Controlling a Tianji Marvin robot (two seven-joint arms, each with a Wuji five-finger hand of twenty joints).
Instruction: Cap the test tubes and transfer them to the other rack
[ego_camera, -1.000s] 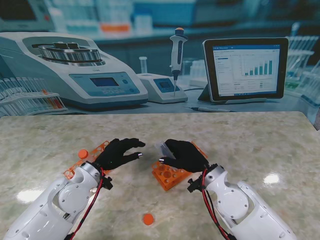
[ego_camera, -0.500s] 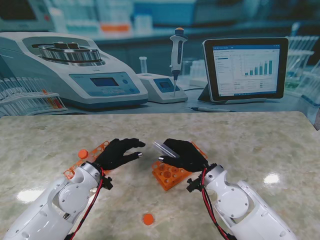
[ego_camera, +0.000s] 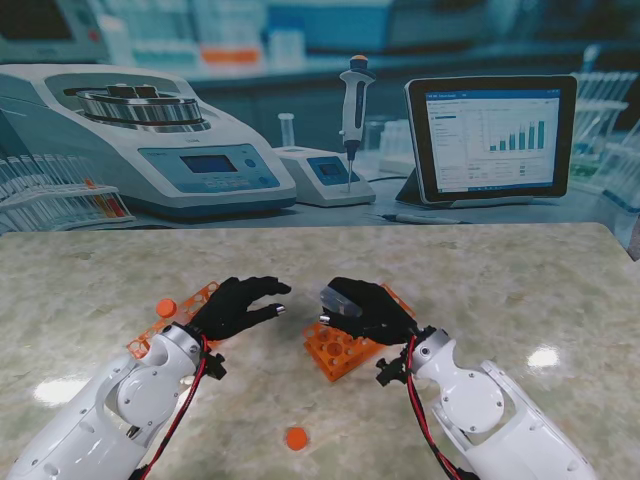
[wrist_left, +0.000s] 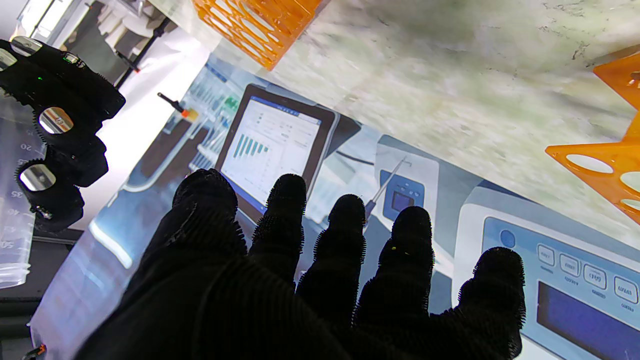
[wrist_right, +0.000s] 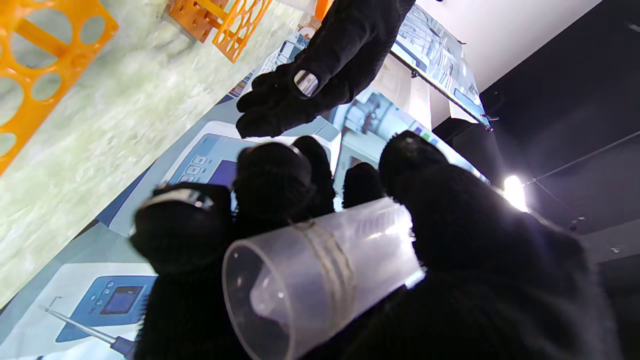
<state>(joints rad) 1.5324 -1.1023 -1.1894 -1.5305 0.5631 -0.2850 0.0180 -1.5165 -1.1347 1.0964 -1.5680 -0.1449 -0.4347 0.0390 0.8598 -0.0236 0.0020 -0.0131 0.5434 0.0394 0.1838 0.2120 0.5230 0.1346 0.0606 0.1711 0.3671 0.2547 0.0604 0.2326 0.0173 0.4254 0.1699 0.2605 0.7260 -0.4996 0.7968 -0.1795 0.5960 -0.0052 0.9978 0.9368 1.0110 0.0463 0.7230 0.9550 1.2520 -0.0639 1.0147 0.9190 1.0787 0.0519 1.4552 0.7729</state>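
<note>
Bright overhead glare on table (ego_camera: 545, 357); wrist views maybe blurred.

Both arms were glossy white, rounded shells, with red and black cables running along each forearm to the wrist. Each robot hand, left (ego_camera: 240, 305) and right (ego_camera: 368, 310), wore a fuzzy black knit glove with small round silver fingertip discs (wrist_left: 56, 120).
</note>
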